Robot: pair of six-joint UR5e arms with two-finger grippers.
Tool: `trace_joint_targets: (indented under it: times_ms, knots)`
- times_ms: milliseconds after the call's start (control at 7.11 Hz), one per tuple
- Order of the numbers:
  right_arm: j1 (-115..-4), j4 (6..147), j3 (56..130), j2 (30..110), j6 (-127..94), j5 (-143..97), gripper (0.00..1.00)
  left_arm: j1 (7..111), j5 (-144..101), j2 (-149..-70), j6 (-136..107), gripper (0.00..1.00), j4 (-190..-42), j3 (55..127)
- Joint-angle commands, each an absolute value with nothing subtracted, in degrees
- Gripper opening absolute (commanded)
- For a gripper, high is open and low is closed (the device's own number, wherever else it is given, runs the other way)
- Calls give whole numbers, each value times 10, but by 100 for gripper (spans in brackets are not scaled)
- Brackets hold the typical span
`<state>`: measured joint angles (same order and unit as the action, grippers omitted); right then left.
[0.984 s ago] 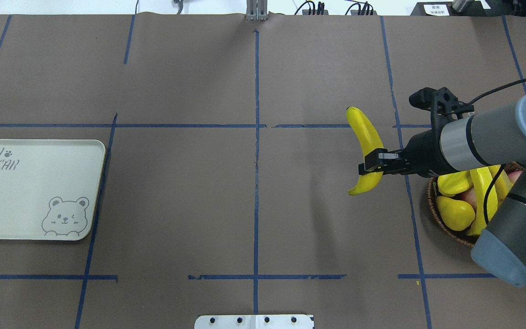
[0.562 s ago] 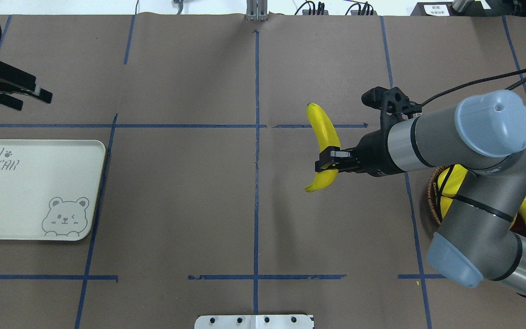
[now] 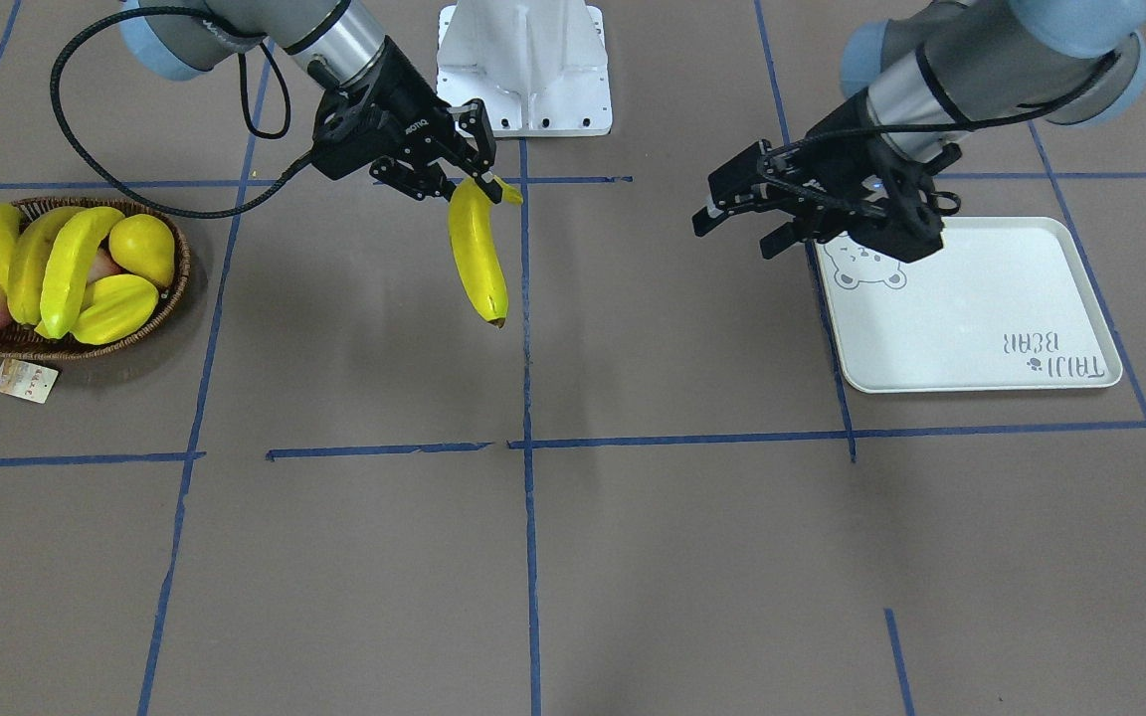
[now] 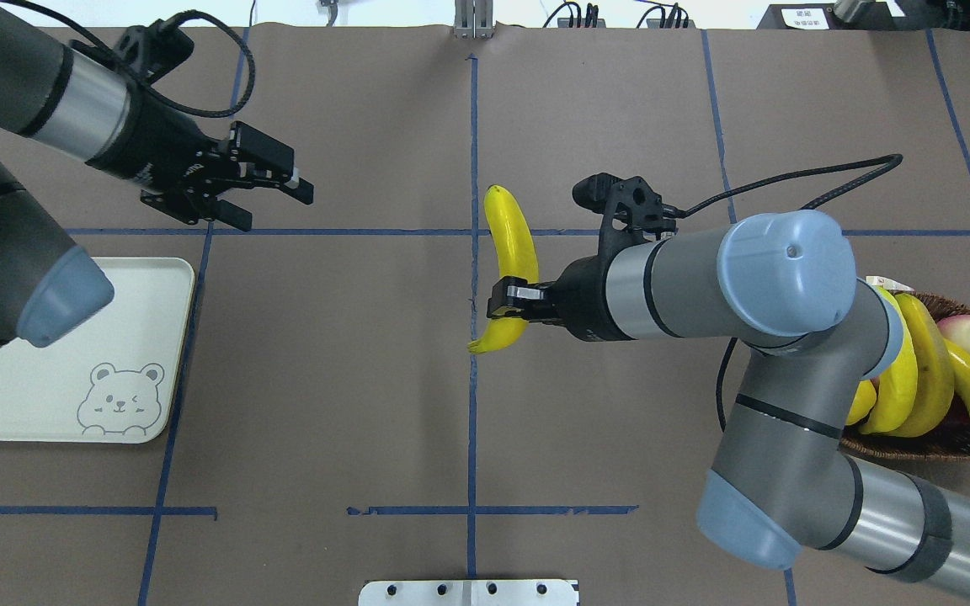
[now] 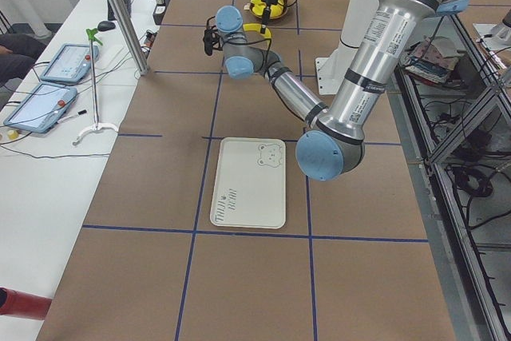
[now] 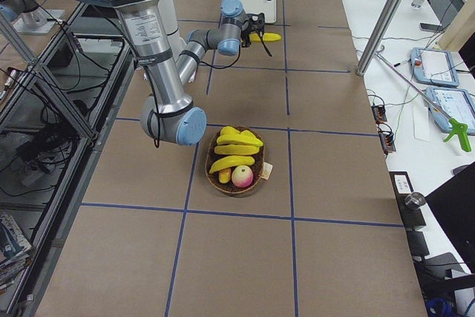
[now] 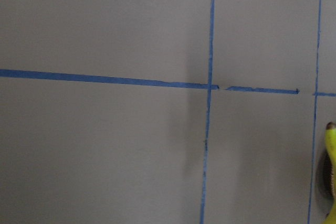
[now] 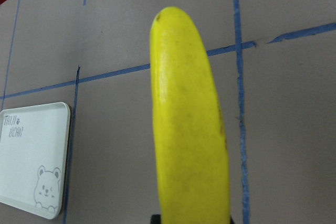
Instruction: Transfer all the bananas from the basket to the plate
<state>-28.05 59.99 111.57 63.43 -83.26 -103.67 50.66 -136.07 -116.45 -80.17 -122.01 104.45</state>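
Here, banana (image 4: pixel 512 252) aloft mid-table — plate (image 4: pixel 30 370) apart

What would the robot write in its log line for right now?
right gripper: shut on banana, midair | left gripper: open, empty, near plate | plate: bare | basket: holds three bananas

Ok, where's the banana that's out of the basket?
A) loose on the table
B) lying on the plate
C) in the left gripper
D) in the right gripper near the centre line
D: the right gripper is shut on the banana by the centre tape line; the left gripper is open and empty.
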Motion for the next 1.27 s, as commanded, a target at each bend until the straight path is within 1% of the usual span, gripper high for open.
trace_joint_targets:
  times_ms: [0, 141, 281, 562, 703, 984, 1125]
  knots:
    - [-251, 578, 1081, 600, -853, -993, 5, 455, -1277, -1219, -879, 99, -1221, 1041]
    - [-250, 574, 1078, 597, -854, -992, 5, 429, -1234, -1233, -902, 99, -1220, 1040]
    - [-249, 574, 1079, 597, -860, -992, 5, 398, -1202, -1240, -904, 96, -1220, 1038]
    - [-246, 573, 1079, 591, -862, -991, 5, 381, -1179, -1261, -905, 95, -1220, 1016]
    - [-243, 573, 1079, 588, -864, -991, 5, 379, -1179, -1275, -905, 92, -1221, 997]
    - [-242, 572, 1081, 587, -867, -991, 5, 378, -1179, -1276, -905, 82, -1220, 991]
    - [-242, 572, 1082, 587, -867, -990, 5, 374, -1179, -1276, -905, 74, -1220, 988]
